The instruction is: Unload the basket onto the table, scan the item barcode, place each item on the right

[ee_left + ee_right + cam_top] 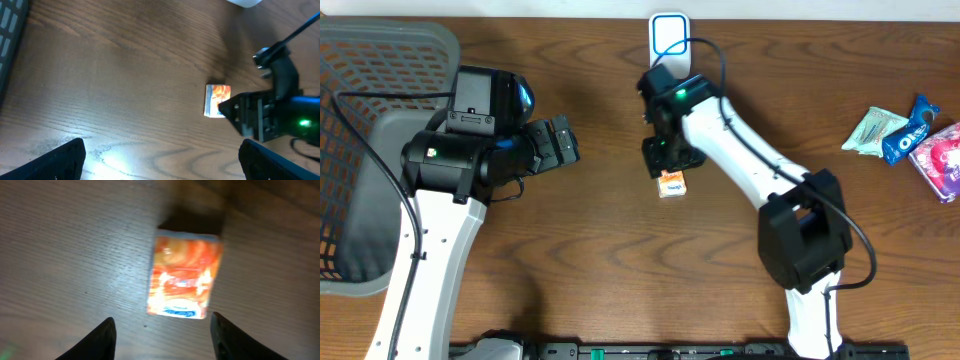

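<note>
**A:** How many items are on the brown wooden table?

**B:** One that matters: a small orange cardboard box, lying flat on its broad face near the middle. Well off to the right of the box are three snack packets bunched together: a pale green one, a blue one and a pink one.

**A:** And the scanner?

**B:** There is one white barcode scanner, beyond the box at the table's far edge. One grey mesh basket stands well to the left of the box.

**A:** Two arms, two tools?

**B:** Yes. The right tool hangs directly over the box, pointing down. In its wrist camera its two fingers stand apart, one to each side of the box's near end. Bare wood shows between the left finger and the box, and nothing is gripped.

**A:** The left tool?

**B:** The left tool is to the left of the box and well apart from it. It is spread wide and holds nothing. Its camera looks across at the box and the right tool.
</note>
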